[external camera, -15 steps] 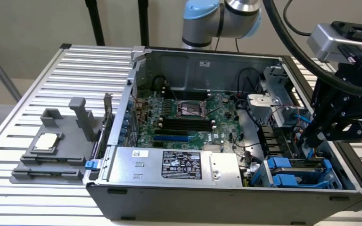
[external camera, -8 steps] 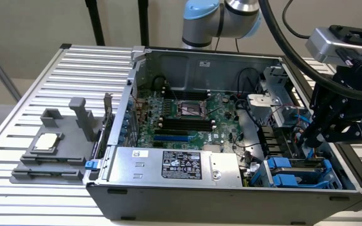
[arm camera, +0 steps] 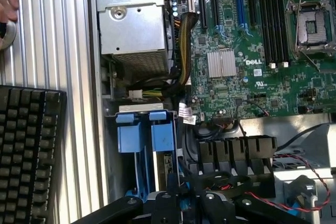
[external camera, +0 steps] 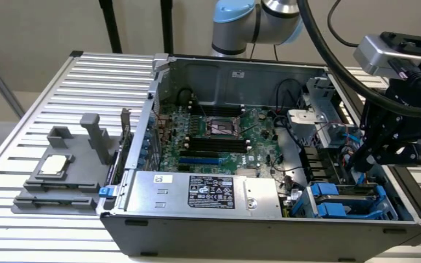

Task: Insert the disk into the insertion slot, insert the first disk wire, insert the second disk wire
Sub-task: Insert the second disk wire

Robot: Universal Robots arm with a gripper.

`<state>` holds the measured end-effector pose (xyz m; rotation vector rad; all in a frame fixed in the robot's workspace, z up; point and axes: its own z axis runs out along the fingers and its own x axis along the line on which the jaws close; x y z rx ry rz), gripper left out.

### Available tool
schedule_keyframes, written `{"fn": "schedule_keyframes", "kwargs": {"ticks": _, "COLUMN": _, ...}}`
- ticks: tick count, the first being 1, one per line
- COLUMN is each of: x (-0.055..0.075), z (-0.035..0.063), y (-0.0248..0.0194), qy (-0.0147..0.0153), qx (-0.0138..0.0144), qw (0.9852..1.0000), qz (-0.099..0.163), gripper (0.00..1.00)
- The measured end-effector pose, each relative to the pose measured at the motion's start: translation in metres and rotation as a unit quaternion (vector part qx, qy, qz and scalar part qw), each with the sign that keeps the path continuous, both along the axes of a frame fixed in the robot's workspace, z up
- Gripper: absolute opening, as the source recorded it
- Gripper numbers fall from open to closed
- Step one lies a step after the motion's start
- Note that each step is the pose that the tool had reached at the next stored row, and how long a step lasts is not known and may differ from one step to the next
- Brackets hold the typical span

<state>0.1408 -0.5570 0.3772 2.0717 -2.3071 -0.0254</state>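
Ribbed table, pincer above insertion slot, grip perhaps narrow, unclear

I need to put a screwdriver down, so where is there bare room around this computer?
The ribbed metal table lies bare behind the grey holder, along the case's side on the exterior view's left. In the wrist view a strip runs between the keyboard and the case. Inside it is crowded: motherboard, power supply, drive cage, gripper.
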Motion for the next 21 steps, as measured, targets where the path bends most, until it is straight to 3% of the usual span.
{"fn": "schedule_keyframes", "kwargs": {"ticks": 1, "x": 0.0, "z": -0.0003, "y": 0.0003, "qy": 0.0, "qx": -0.0006, "qw": 1.0, "qz": 0.0, "gripper": 0.16}}
{"fn": "schedule_keyframes", "kwargs": {"ticks": 7, "x": -0.003, "z": -0.001, "y": 0.0003, "qy": -0.0004, "qx": -0.0016, "qw": 1.0, "qz": 0.0, "gripper": 0.16}}
{"fn": "schedule_keyframes", "kwargs": {"ticks": 10, "x": -0.01, "z": -0.001, "y": -0.0023, "qy": -0.0032, "qx": 0.0004, "qw": 1.0, "qz": 0.0, "gripper": 0.16}}
{"fn": "schedule_keyframes", "kwargs": {"ticks": 13, "x": -0.013, "z": -0.0013, "y": -0.008, "qy": -0.0062, "qx": 0.0046, "qw": 1.0, "qz": 0.0, "gripper": 0.16}}
{"fn": "schedule_keyframes", "kwargs": {"ticks": 16, "x": -0.014, "z": -0.0025, "y": -0.0136, "qy": -0.0135, "qx": 0.0127, "qw": 0.9998, "qz": 0.0, "gripper": 0.16}}
{"fn": "schedule_keyframes", "kwargs": {"ticks": 18, "x": -0.014, "z": -0.0032, "y": -0.0173, "qy": -0.0191, "qx": 0.0196, "qw": 0.9996, "qz": 0.0, "gripper": 0.16}}
{"fn": "schedule_keyframes", "kwargs": {"ticks": 19, "x": -0.014, "z": -0.0036, "y": -0.0192, "qy": -0.0212, "qx": 0.0232, "qw": 0.9995, "qz": 0.0, "gripper": 0.16}}
{"fn": "schedule_keyframes", "kwargs": {"ticks": 21, "x": -0.016, "z": -0.0057, "y": -0.0234, "qy": -0.0232, "qx": 0.0265, "qw": 0.9994, "qz": 0.0, "gripper": 0.16}}
